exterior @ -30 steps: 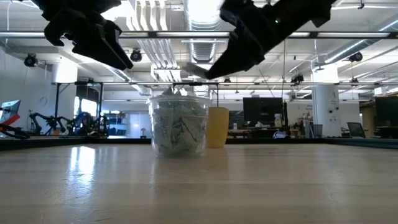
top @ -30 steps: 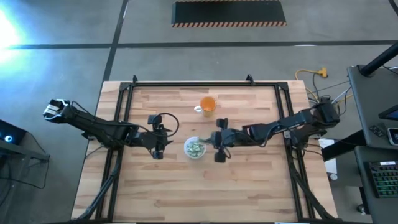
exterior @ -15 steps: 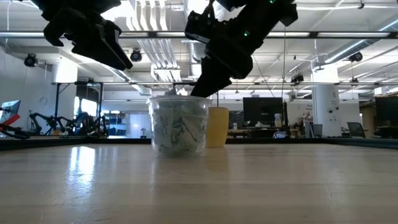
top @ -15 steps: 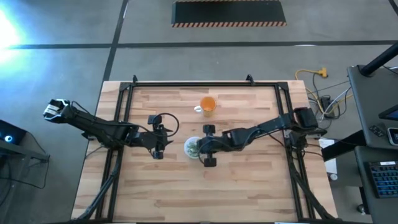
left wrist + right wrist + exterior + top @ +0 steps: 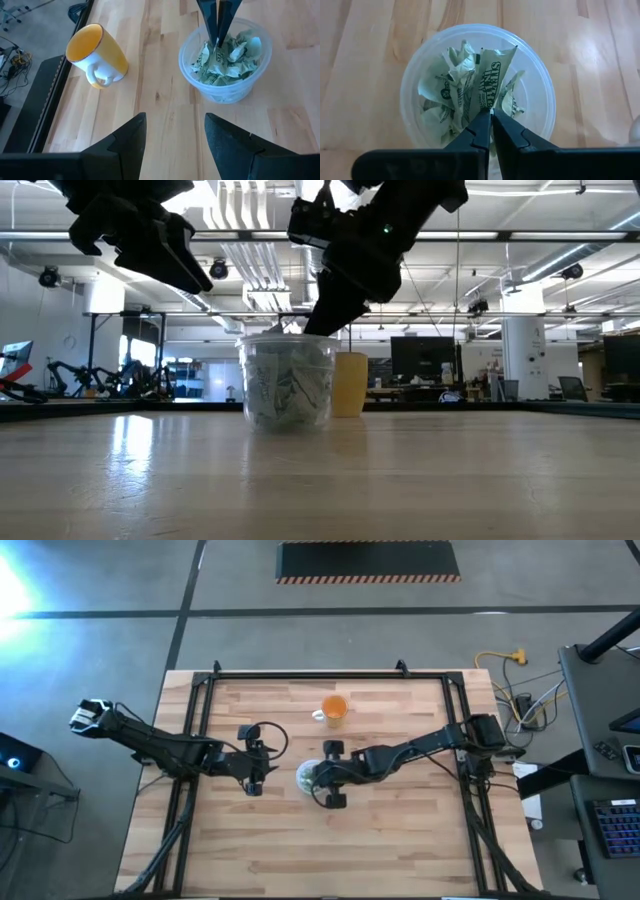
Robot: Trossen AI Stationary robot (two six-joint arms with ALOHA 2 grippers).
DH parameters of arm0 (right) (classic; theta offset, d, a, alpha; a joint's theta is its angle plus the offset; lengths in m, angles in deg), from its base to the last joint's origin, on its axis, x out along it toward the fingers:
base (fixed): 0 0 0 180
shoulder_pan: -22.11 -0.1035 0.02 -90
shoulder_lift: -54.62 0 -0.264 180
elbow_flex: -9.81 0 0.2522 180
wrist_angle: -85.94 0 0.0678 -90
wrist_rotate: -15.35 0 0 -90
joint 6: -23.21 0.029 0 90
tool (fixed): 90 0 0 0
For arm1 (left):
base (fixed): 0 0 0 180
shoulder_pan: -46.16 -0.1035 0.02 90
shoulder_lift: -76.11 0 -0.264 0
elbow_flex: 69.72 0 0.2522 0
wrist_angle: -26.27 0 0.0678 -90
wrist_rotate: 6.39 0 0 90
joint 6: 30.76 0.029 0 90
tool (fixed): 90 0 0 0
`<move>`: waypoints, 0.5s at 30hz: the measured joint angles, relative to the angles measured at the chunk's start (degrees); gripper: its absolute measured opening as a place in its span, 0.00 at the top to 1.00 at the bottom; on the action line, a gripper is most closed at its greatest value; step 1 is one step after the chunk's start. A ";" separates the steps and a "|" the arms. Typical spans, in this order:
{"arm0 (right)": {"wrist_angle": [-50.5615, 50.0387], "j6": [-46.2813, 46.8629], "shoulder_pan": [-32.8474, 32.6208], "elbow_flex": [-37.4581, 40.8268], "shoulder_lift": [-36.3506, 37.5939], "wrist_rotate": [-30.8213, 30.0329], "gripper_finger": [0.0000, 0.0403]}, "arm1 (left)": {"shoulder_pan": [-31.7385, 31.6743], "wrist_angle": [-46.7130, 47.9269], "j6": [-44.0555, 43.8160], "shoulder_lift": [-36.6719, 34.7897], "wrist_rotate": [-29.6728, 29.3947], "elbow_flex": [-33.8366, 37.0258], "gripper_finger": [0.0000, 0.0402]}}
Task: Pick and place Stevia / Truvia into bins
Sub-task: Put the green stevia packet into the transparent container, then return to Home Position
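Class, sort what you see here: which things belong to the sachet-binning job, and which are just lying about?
Belongs to the job:
- clear cup full of sachets
- sachet pinched in the right gripper over the cup
- left gripper, open, waiting beside it

Just lying about:
- orange mug on the table

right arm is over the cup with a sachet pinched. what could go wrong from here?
1. The clear cup is already heaped with crumpled sachets, so the sachet pinched by the right gripper may perch on the pile or slide over the rim when dropped.
2. The fingertips sit close above the pile; going lower could nudge the light cup.
3. The left gripper waits open nearby, so a wide retreat might clip it.
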 joint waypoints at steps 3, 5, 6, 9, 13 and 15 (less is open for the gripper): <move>-0.11 -0.16 0.00 0.39 0.69 0.68 0.95 | 0.00 -0.01 0.00 0.00 0.00 0.00 0.54; -0.78 -0.17 0.00 0.51 0.85 0.87 0.90 | 0.00 -0.01 0.00 0.00 0.00 0.00 0.54; -0.92 -0.16 0.00 0.53 0.85 0.91 0.88 | 0.00 -0.01 0.00 0.00 0.00 0.00 0.54; -1.10 -0.06 0.00 0.56 1.08 1.15 0.80 | 0.00 0.01 0.00 0.00 0.00 0.00 0.54; -1.48 -0.27 0.00 0.56 1.69 1.33 0.70 | 0.00 -0.23 0.00 0.00 0.00 0.00 0.54; -1.71 -0.38 0.00 0.58 2.08 1.44 0.67 | 0.00 -0.28 0.00 0.00 0.00 0.00 0.54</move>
